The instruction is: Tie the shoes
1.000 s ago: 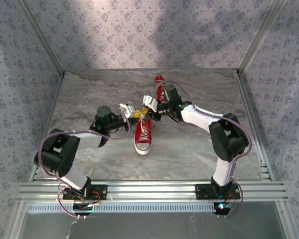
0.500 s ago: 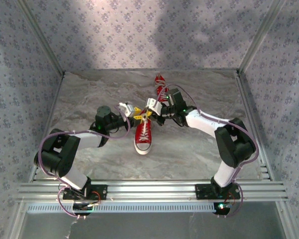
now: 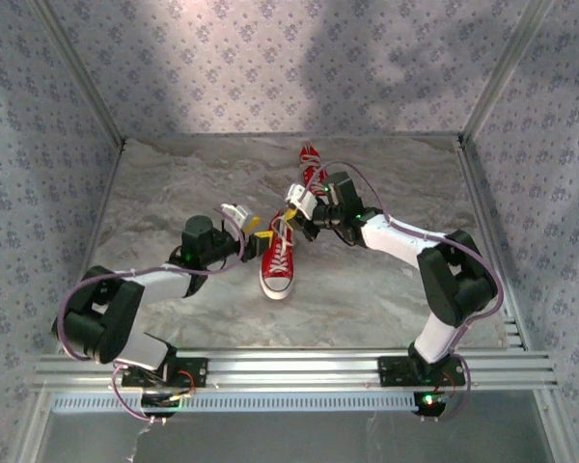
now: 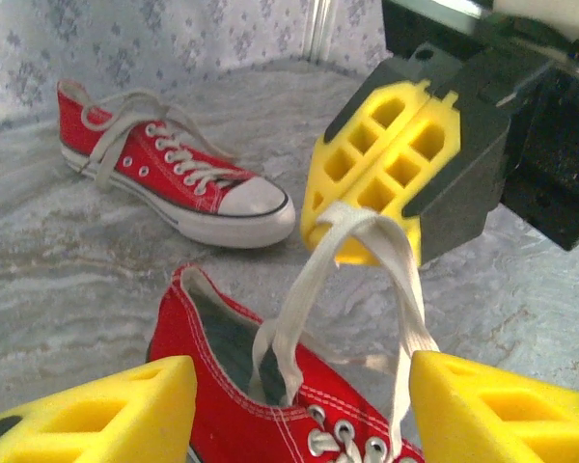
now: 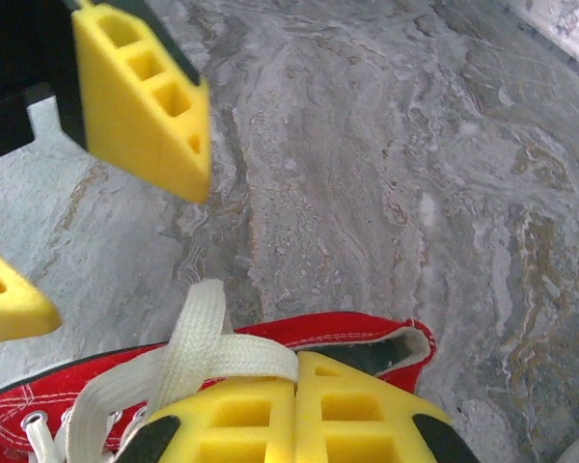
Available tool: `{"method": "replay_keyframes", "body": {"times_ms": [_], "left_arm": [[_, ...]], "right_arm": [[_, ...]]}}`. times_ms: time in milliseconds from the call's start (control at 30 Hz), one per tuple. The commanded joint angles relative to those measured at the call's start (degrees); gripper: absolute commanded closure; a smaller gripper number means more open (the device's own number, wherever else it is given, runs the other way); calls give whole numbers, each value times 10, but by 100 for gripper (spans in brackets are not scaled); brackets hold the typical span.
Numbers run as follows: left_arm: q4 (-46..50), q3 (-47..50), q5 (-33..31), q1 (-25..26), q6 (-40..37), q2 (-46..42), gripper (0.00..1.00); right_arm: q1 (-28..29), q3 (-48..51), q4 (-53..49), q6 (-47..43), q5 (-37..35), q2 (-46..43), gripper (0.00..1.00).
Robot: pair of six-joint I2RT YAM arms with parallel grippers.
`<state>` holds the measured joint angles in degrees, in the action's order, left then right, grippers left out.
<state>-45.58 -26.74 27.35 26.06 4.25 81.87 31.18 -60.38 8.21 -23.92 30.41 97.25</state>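
Since a second ago the left gripper (image 3: 252, 237) has opened and drawn back to its own side of the near shoe (image 3: 278, 262). Its yellow fingers (image 4: 87, 410) stand well apart, holding nothing. The right gripper (image 4: 359, 236) is pressed closed on a loop of white lace (image 4: 309, 280) that rises slack from the near shoe's upper eyelets; where the pads pinch it is hidden. This red sneaker lies mid-table (image 3: 174, 183), toe toward the arm bases, and its toe is cut off in both wrist views. From above the lace is too thin to trace. The far shoe (image 3: 311, 162) lies behind it, partly covered by the right arm.
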Motion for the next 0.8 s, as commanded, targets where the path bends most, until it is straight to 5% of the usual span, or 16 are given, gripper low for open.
{"method": "replay_keyframes", "body": {"times_ms": [0, 267, 767], "left_arm": [[82, -20, -33, 4, 35, -25, 40], [245, -59, -88, 68, 44, -37, 42], [244, -110, -150, 135, 38, 55, 48]], "right_arm": [[-13, 7, 9, 60, -25, -15, 100], [-32, -24, -64, 168, -32, 9, 100], [-41, -75, -125, 286, 12, 68, 100]]}}
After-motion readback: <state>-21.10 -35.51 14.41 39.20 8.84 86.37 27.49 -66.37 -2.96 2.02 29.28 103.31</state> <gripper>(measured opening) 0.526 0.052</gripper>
